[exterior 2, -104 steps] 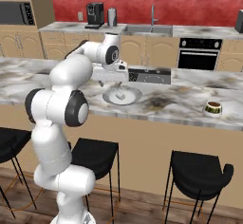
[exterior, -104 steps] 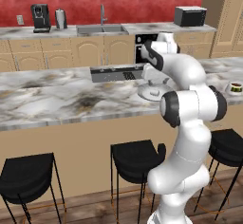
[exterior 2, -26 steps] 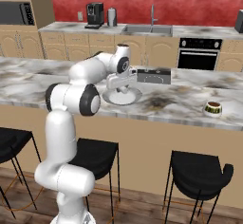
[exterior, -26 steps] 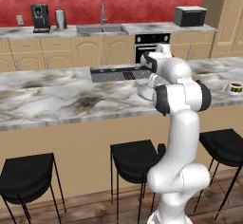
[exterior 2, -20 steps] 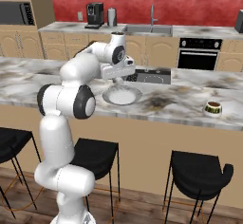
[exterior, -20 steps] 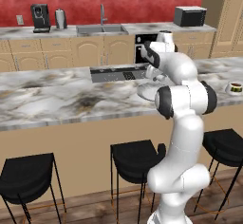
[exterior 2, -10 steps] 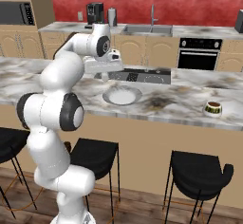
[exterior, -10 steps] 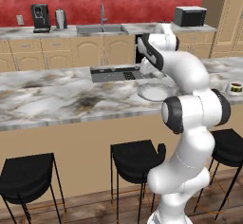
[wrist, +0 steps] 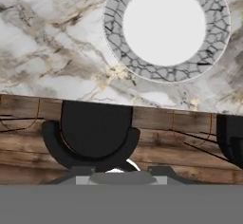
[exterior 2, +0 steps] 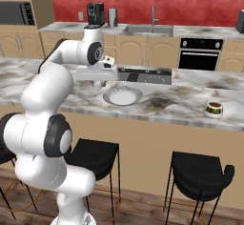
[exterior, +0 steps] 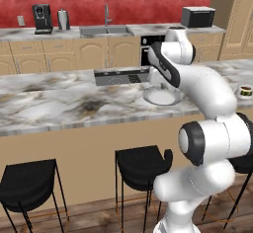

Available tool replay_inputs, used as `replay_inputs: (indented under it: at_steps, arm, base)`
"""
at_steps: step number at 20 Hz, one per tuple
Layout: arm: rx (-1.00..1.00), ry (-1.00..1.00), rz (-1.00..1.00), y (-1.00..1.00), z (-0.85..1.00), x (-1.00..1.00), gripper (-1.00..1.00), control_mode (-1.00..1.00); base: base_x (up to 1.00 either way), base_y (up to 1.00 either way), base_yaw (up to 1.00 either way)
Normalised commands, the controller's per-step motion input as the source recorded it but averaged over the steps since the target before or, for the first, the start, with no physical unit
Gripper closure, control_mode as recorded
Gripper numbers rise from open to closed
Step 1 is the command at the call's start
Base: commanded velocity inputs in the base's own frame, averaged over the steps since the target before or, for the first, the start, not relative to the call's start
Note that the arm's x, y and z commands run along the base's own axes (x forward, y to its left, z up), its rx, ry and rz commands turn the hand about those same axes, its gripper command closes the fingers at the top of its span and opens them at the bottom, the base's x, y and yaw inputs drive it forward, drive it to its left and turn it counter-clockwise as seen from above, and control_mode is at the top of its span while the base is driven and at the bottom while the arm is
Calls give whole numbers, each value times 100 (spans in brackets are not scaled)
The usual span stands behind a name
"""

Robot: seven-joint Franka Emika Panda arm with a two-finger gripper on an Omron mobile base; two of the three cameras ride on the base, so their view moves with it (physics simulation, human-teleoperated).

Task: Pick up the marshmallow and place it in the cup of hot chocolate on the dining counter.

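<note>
1. Gripper (wrist: 118, 174) hangs above the front edge of the dining surface (exterior 2: 171, 106), pointing down, just left of the plate (exterior 2: 110, 100) in the right base view.
2. Hand view: a small white bit, poss. the marshmallow (wrist: 125, 166), sits betw. the gripper tips. We can't tell how far the jaws are open or whether they clamp it (too little of it shows).
3. Cup of hot chocolate (exterior 2: 214, 108) stands upright on the surface, well to the right of the plate.
4. Black stool (wrist: 95, 133) on the wood floor (wrist: 23, 156) lies under the gripper.
</note>
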Motion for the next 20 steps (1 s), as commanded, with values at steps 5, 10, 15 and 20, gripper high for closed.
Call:
replay_inputs:
  at_steps: [5,10,15,20]
  arm:
    - [0,0,-18,2,0,-27,100,-100]
    - [0,0,-17,3,0,-13,100,-100]
    - [0,0,-18,0,0,-46,100,-100]
    - [0,2,-12,0,0,-13,100,100]
  base:
    - [0,0,0]
    - [0,0,0]
    - [0,0,0]
    - [0,0,-1]
